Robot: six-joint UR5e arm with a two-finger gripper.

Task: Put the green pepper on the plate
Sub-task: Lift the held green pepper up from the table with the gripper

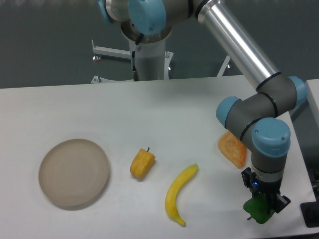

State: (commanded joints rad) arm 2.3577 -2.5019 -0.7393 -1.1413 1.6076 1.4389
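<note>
The green pepper (pixel 258 211) is near the table's front right edge, glossy and bright green. My gripper (pixel 263 201) points down at a slant over it, with its fingers around the pepper's top; the fingertips are hidden, so I cannot tell whether the jaws are closed on it. The beige plate (pixel 74 172) lies far to the left on the white table, with nothing on it.
A yellow-orange pepper (pixel 142 163) lies right of the plate. A banana (pixel 179 193) lies in the front middle. An orange slice-like object (pixel 233 149) sits behind my wrist. The table's right edge is close to the gripper.
</note>
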